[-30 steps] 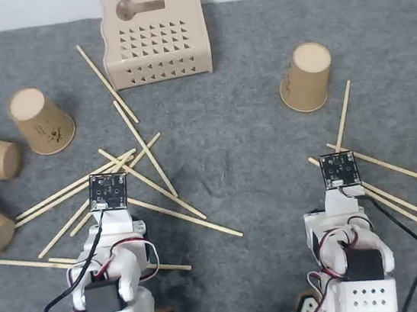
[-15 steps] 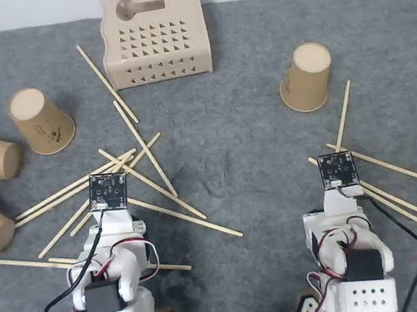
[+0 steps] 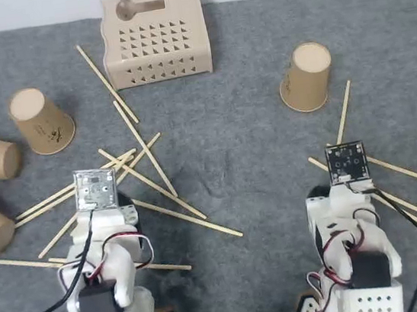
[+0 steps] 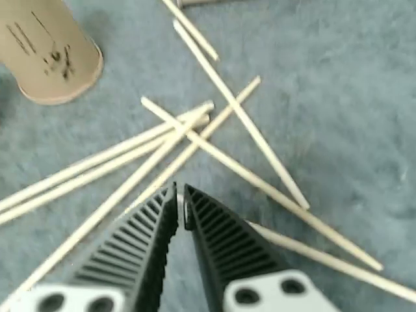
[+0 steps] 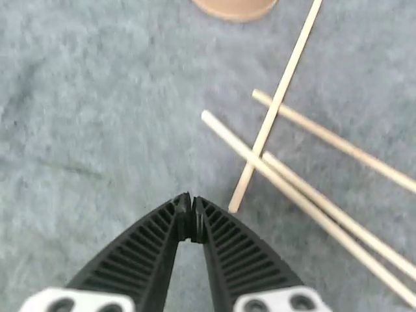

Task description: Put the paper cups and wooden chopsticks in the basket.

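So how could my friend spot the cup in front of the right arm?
Start at the beige basket at the back of the grey table. Look to its right, beyond the right arm, for a paper cup. It sits alone with one chopstick beside it, while three other cups bunch at the left.

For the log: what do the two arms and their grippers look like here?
Left arm and right arm are white plastic with black servos, looped red, white and black wires, and a square board at each wrist. Left gripper and right gripper are black, tapering and ribbed, on pale mounts.
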